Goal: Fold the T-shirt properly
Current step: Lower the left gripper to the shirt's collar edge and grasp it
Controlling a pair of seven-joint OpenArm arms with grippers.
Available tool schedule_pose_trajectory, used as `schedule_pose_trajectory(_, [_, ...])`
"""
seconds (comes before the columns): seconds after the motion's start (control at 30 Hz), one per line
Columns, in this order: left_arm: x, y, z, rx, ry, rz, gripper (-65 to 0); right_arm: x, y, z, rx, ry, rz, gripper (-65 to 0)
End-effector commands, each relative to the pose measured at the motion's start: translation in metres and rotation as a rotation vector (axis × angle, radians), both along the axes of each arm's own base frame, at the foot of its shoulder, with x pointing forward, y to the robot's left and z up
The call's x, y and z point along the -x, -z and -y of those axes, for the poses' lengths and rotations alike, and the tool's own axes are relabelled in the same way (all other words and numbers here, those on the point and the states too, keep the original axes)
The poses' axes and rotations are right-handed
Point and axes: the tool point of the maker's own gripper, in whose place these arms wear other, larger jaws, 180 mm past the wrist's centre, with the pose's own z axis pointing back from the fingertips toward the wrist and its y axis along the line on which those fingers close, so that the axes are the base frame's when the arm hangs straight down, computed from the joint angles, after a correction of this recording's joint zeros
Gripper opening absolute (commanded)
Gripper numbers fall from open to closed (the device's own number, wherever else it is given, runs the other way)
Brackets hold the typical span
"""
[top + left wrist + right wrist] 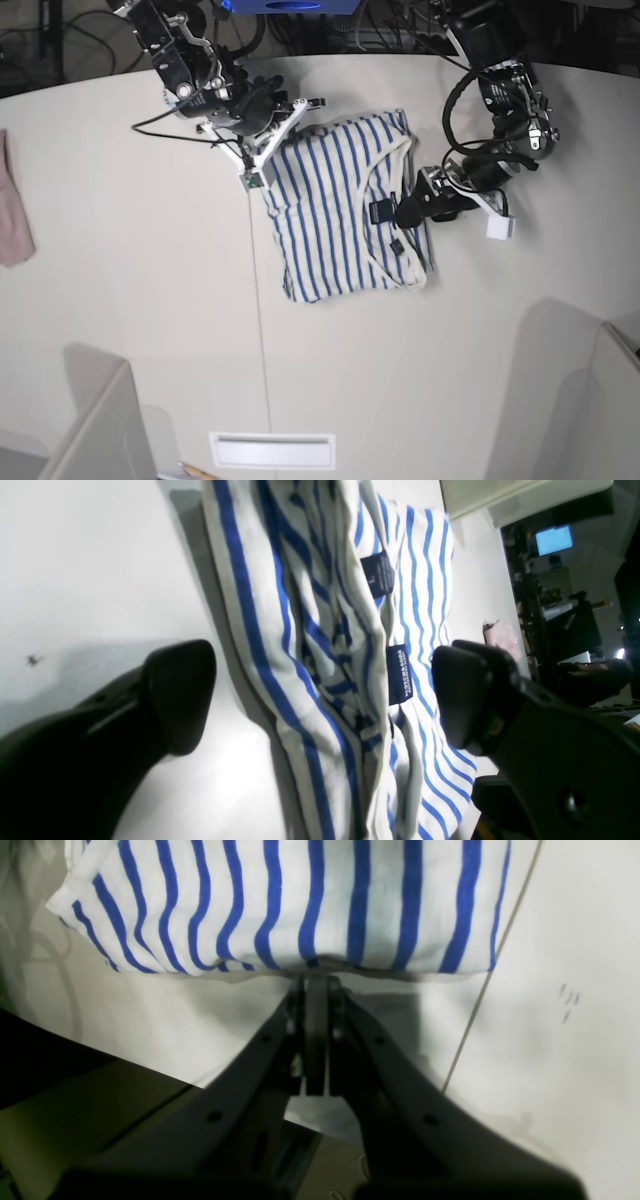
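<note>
A: Where is the T-shirt lying?

B: Flat on the white table, a little right of the middle and toward the far side. It is partly folded into a rough rectangle, with the neckline and its dark neck label on the right part.

A: And the left gripper?

B: Its jaws are spread wide, hanging over the shirt's right side with nothing between them. In the left wrist view the two dark fingers stand on either side of the collar fold, apart from the fabric.

A: The right gripper?

B: Clenched, the tips pressed together above the table near the shirt's left edge. No fabric is pinched between them; the tips hover well above the table and only line up with the hem in the view.

A: Anything else on the table?

B: A pinkish cloth at the far left edge, well apart from the shirt.
</note>
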Motion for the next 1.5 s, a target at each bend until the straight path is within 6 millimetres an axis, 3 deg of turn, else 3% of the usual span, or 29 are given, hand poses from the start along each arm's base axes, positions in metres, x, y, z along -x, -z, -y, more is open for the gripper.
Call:
schedule_pose_trajectory(0.0, [0.011, 0.013, 0.005, -0.027, 0.042, -0.07, 0.0, -0.006, -0.009, -0.004, -0.023, 0.001, 0.033, -65.0])
schedule_pose_trajectory(0.13, [0.016, 0.019, 0.025, -0.014, 0.086, -0.12, 0.0, -0.006, -0.009, -0.004, -0.025, 0.002, 0.033, -65.0])
schedule_pose_trajectory(0.3, [0.015, 0.022, 0.016, -0.002, 0.024, -0.162, 0.0, -0.006, -0.009, -0.005, -0.025, 0.002, 0.035, -65.0])
schedule_pose_trajectory(0.5, [0.015, 0.025, 0.014, 0.005, -0.003, -0.203, -35.5, -0.006, -0.009, -0.005, -0.028, 0.003, 0.034, -65.0])
schedule_pose_trajectory(0.7, [0.007, 0.005, 0.004, -0.029, -0.051, -0.174, -65.0, -0.008, -0.01, -0.005, -0.039, 0.022, 0.07, -65.0])
schedule_pose_trajectory(0.83, [-0.001, -0.011, -0.003, -0.042, -0.097, -0.165, -65.0, -0.01, -0.008, 0.006, -0.033, 0.069, 0.078, -65.0])
schedule_pose_trajectory(1.1, [-0.006, -0.018, 0.018, -0.09, 0.01, -0.147, -65.0, -0.005, -0.004, 0.019, -0.02, 0.111, 0.061, -65.0])
schedule_pose_trajectory(1.3, [-0.008, -0.023, -0.01, -0.19, 0.0, -0.156, -65.0, 0.0, -0.001, 0.023, -0.016, 0.123, 0.047, -65.0])
schedule_pose_trajectory(1.47, [0.0, -0.02, -0.025, -0.351, 0.142, -0.17, -65.0, -0.004, -0.001, 0.029, -0.011, 0.149, 0.051, -65.0])
